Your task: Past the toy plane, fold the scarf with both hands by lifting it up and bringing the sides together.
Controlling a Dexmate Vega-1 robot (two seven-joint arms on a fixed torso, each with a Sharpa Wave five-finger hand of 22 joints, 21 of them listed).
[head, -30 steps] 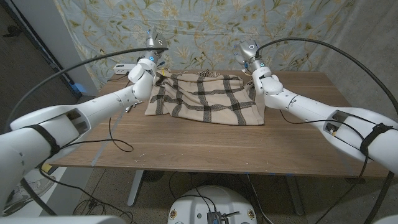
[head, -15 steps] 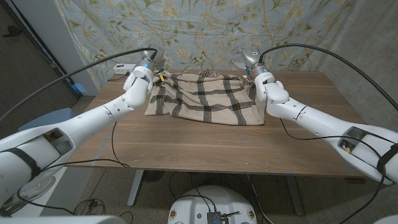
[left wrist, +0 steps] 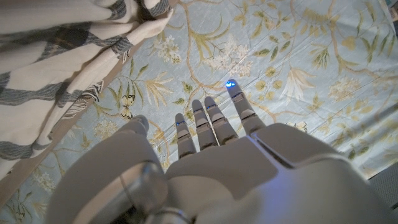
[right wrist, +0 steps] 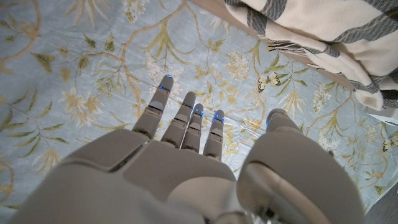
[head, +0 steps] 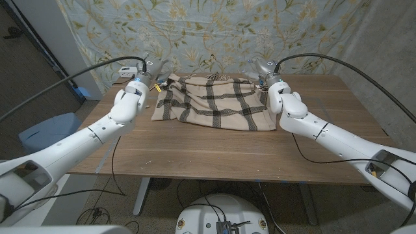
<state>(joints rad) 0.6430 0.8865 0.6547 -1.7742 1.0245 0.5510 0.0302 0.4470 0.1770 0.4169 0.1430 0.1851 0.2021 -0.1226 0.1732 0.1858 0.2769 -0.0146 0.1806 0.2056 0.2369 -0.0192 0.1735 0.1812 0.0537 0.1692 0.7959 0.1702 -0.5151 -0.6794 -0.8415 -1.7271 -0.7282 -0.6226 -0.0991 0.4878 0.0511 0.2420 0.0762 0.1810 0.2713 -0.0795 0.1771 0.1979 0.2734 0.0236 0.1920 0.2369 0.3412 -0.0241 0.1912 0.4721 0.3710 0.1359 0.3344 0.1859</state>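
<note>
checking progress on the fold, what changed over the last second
Both arms drew back toward me and dropped lower: the left hand is near the scarf's left end, the right hand near its right end. In the wrist views both hands are open, holding nothing. The scarf stayed bunched on the table, not lifted.

A pale blue floral curtain (head: 214,29) hung across the far side of my wooden table (head: 214,153). A grey wall (head: 29,58) stood at left, a blue bin (head: 49,130) beneath it.
</note>
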